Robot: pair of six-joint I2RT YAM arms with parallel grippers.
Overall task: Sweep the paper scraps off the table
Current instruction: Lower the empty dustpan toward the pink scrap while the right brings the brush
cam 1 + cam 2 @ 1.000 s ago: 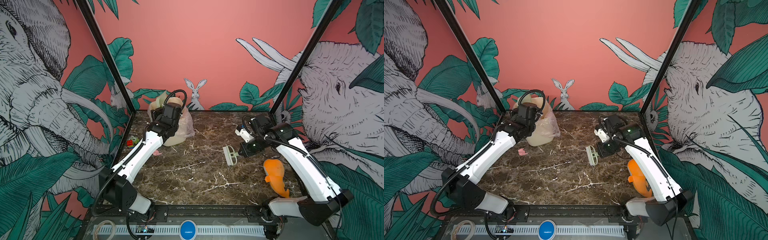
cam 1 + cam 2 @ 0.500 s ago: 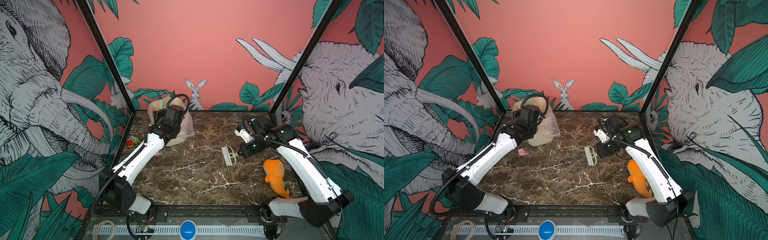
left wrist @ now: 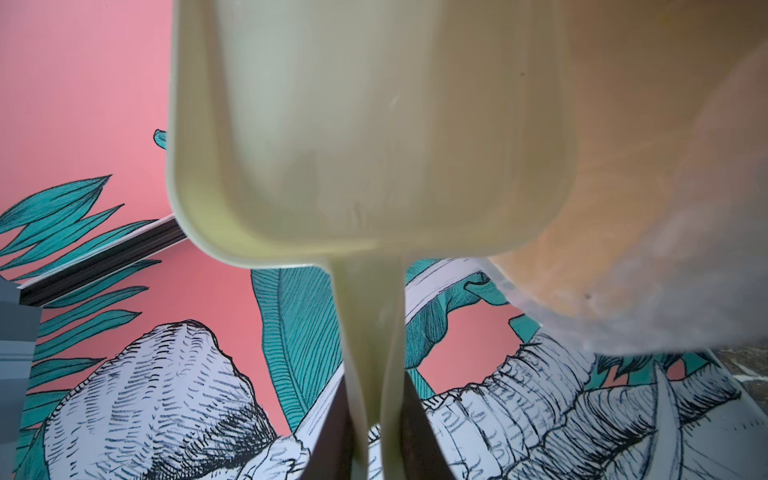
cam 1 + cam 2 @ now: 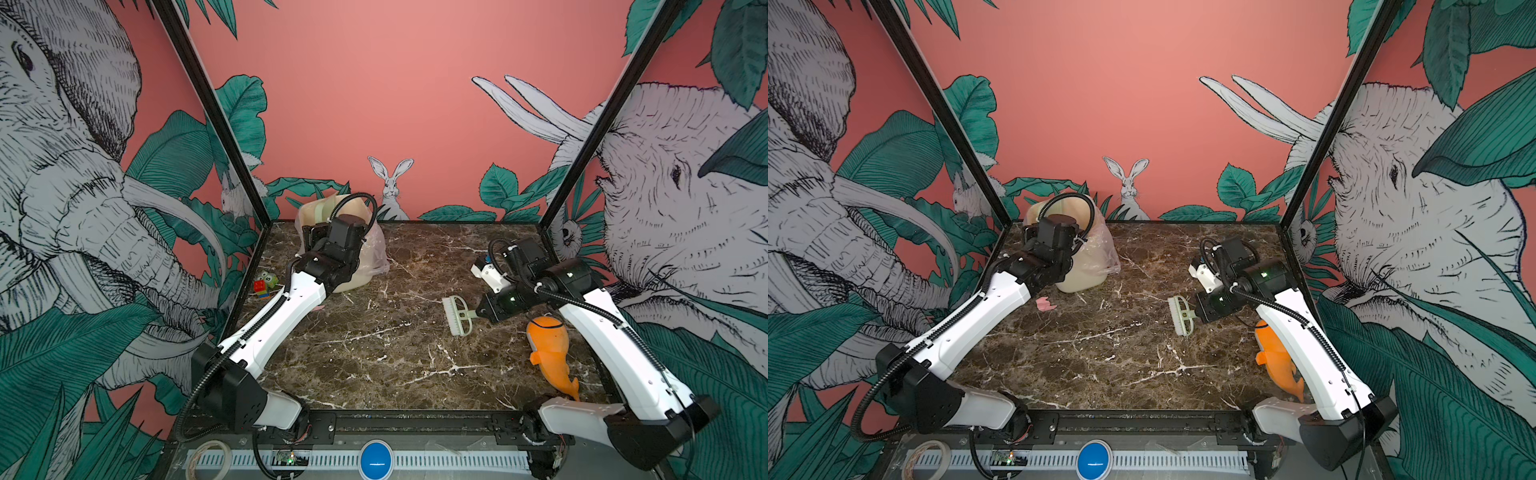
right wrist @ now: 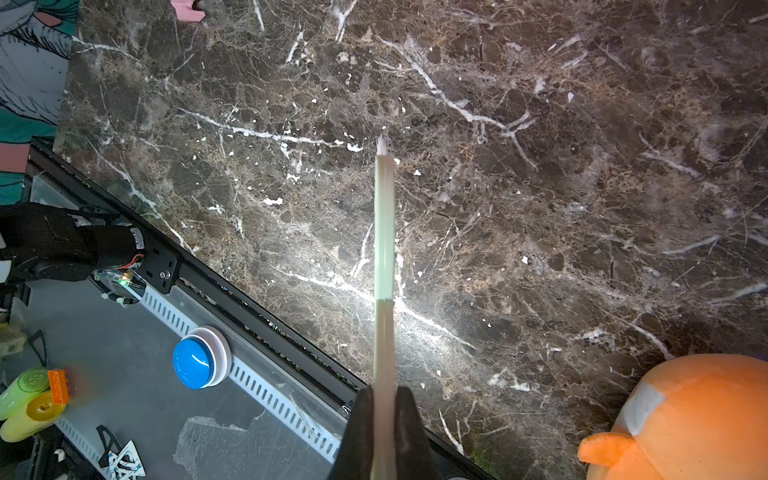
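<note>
Over the last second the left arm has crept slightly right and farther over the bin [image 4: 365, 266], while the right arm has barely shifted. The left gripper [image 3: 376, 415] pinches the thin handle of the pale green dustpan [image 3: 374, 124]. It holds the pan tipped up at the mouth of the beige, plastic-lined bin in the far left corner of the table [image 4: 395, 374]. The right gripper [image 5: 384, 415] is pressed tight on the handle of the pale green brush [image 4: 456, 316]. The brush sits right of the table's middle with its bristles facing left; whether they touch the marble cannot be told.

One pink paper scrap [image 4: 1045, 304] lies on the table just near of the bin, beside the left forearm, and also shows in the right wrist view [image 5: 187, 10]. An orange fish toy [image 4: 548, 353] lies along the right edge, near the right arm. Red-and-green toy blocks [image 4: 264, 284] sit at the left edge.
</note>
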